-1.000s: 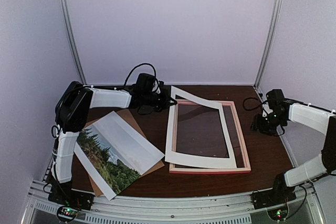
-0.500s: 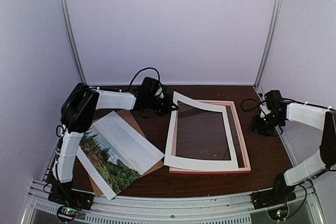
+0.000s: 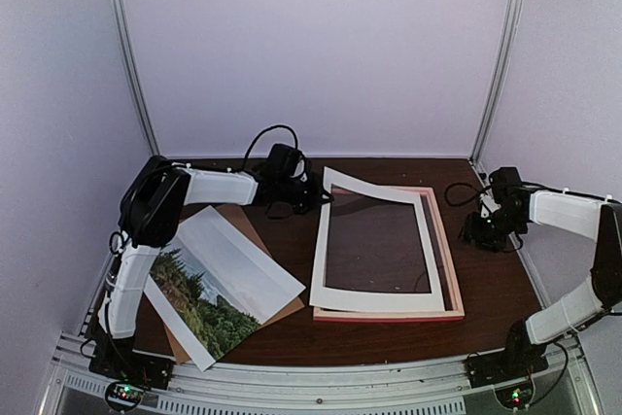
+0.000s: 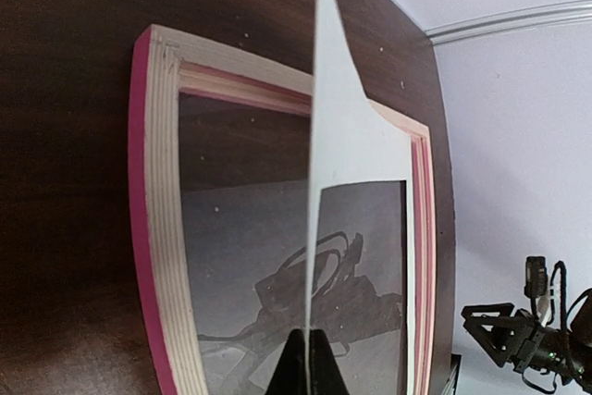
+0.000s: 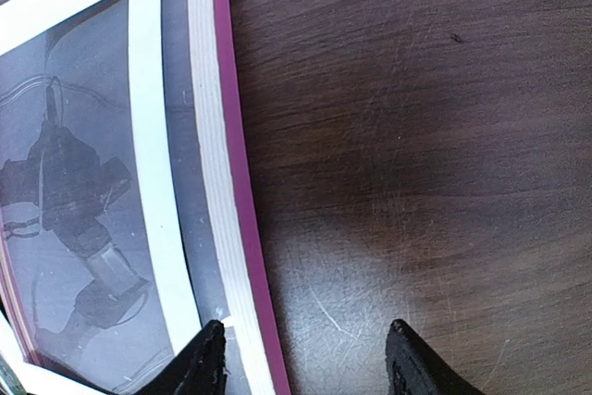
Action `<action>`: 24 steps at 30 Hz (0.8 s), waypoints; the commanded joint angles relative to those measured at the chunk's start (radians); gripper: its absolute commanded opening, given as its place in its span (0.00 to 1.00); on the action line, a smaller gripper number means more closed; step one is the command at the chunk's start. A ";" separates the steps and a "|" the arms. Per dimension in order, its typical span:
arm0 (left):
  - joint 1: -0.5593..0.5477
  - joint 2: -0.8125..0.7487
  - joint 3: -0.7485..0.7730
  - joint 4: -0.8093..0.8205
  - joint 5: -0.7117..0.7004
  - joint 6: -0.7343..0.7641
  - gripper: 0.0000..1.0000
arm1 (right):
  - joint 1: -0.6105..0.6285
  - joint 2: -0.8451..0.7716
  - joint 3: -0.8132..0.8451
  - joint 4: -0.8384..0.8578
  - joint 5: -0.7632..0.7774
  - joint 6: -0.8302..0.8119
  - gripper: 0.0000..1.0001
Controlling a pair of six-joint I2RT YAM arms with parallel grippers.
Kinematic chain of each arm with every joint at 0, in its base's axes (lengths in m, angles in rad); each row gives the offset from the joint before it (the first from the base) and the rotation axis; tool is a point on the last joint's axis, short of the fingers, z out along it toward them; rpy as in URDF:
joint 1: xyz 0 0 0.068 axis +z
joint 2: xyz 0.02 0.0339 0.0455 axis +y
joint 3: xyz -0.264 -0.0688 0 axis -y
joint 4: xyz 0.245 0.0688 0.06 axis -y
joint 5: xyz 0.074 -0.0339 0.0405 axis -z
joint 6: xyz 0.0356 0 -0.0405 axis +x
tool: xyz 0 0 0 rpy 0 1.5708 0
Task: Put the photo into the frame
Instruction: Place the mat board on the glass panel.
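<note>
The photo (image 3: pixel 219 284), a landscape print with a white border, lies at the front left on the table. The pink frame (image 3: pixel 389 316) lies flat right of centre. A white mat (image 3: pixel 369 298) rests on the frame, with its far left corner lifted. My left gripper (image 3: pixel 319 193) is shut on that corner. In the left wrist view the gripper (image 4: pixel 310 363) pinches the mat (image 4: pixel 351 145) edge-on above the frame (image 4: pixel 157 228). My right gripper (image 3: pixel 476 230) is open and empty beside the frame's right rail. In its wrist view the gripper (image 5: pixel 305 353) straddles the rail (image 5: pixel 222 182).
A brown backing board (image 3: pixel 243 221) lies under the photo at the left. Bare dark wood tabletop (image 5: pixel 416 136) lies to the right of the frame. Pale enclosure walls and metal posts (image 3: pixel 501 55) stand behind and at both sides.
My left gripper has moved down a little with the mat's far corner, shifting the mat only slightly over the frame. My right gripper has edged slightly towards the frame.
</note>
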 commanded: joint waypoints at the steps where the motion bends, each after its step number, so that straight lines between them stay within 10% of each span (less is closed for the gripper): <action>1: -0.009 0.048 0.055 0.071 -0.035 -0.035 0.00 | -0.003 0.012 -0.001 0.022 -0.007 -0.010 0.59; 24: -0.036 0.098 0.128 0.021 -0.004 -0.035 0.09 | -0.004 0.041 0.000 0.043 -0.019 -0.010 0.60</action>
